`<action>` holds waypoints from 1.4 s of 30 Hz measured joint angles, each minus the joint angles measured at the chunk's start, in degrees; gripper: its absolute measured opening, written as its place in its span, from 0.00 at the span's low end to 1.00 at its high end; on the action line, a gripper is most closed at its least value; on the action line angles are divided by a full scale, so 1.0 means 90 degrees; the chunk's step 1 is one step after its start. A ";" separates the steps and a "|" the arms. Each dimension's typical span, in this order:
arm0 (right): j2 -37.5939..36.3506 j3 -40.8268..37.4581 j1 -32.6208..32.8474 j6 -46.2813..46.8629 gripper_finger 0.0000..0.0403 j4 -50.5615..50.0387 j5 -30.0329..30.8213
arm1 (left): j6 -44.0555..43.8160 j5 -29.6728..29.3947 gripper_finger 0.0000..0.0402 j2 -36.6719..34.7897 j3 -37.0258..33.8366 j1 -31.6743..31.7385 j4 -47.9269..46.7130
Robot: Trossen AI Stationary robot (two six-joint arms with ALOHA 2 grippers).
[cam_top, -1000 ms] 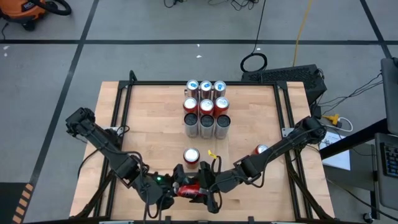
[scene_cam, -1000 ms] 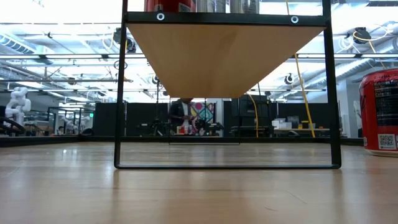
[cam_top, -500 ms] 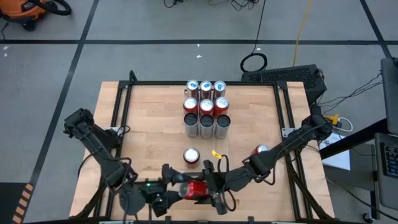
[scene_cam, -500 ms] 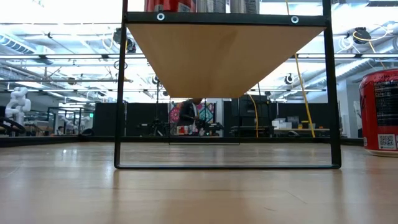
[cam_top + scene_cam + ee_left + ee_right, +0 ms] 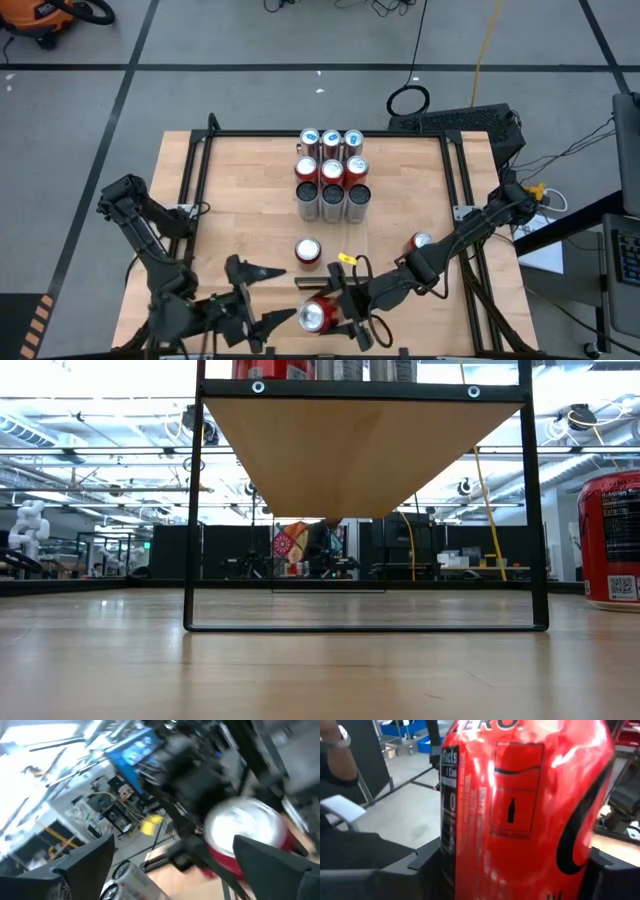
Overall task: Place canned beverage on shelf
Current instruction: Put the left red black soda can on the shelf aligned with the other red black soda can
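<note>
Red can (image 5: 316,316) tilted, top leaning left, clamped in right tool (image 5: 335,312); left tool (image 5: 262,295) spread wide beside it.

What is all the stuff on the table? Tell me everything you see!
Shelf: one, pale wood in a black frame, standing at the far middle of the table.
Cans on the shelf: ten, nine in three rows and one red can alone near the front edge; the far row has silver and blue tops, the middle row is red, the near row is silver with dark tops.
Loose cans: one, red, near the table's right side.
Held can: one, red, at the near edge, in the right claw.
Table: one, light wood.
Left claw: open, beside the held can, not touching it.
Right claw: shut on the held can.
</note>
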 joint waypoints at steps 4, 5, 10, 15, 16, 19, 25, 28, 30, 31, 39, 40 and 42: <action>0.0063 -0.0020 0.0003 -0.0276 0.68 0.0485 0.0012 | -0.0044 -0.0371 0.99 -0.0017 0.0008 -0.0153 0.0868; 0.0069 -0.0017 -0.0001 -0.0337 0.68 0.0640 0.0039 | -0.0119 -0.0442 0.99 -0.0008 0.0008 -0.0187 0.1021; 0.0111 -0.0005 -0.0008 -0.0434 0.68 0.0877 0.0084 | -0.0185 -0.0709 0.99 -0.0006 0.0006 -0.0309 0.1404; 0.0113 -0.0005 -0.0007 -0.0655 0.68 0.1319 0.0097 | -0.0911 -0.1009 0.99 -0.0004 -0.0034 -0.0462 0.1367; 0.0111 -0.0005 -0.0007 -0.0732 0.68 0.1435 0.0119 | -0.1116 -0.0999 0.99 -0.0004 -0.0064 -0.0522 0.1333; 0.0111 -0.0005 -0.0007 -0.1044 0.68 0.1807 0.0292 | -0.1815 -0.0968 0.99 0.0003 -0.0237 -0.0655 0.1312; 0.0111 0.0002 -0.0041 -0.1446 0.68 0.2754 0.0485 | -0.3139 -0.0961 0.99 0.0018 -0.0819 -0.0584 0.1204; 0.0111 0.0004 -0.0053 -0.1499 0.68 0.2945 0.0487 | -0.3460 -0.0901 0.99 0.0018 -0.1025 -0.0410 0.1208; 0.0111 0.0004 -0.0053 -0.1499 0.68 0.2968 0.0487 | -0.3496 -0.0766 0.99 0.0018 -0.1092 -0.0269 0.1253; 0.0111 0.0004 -0.0053 -0.1485 0.68 0.2968 0.0491 | -0.3493 -0.0619 0.99 0.0019 -0.1097 -0.0196 0.1254; 0.0111 0.0003 -0.0072 -0.1452 0.68 0.2965 0.0988 | -0.3821 0.0792 0.99 0.0020 -0.1097 0.0355 0.1199; 0.0111 0.0002 -0.0072 -0.1452 0.68 0.2963 0.0989 | -0.3821 0.0906 0.99 0.0020 -0.1097 0.0407 0.1204; 0.0111 0.0004 -0.0070 -0.1452 0.68 0.2968 0.0976 | -0.3822 0.1204 0.99 0.0020 -0.1097 0.0490 0.1225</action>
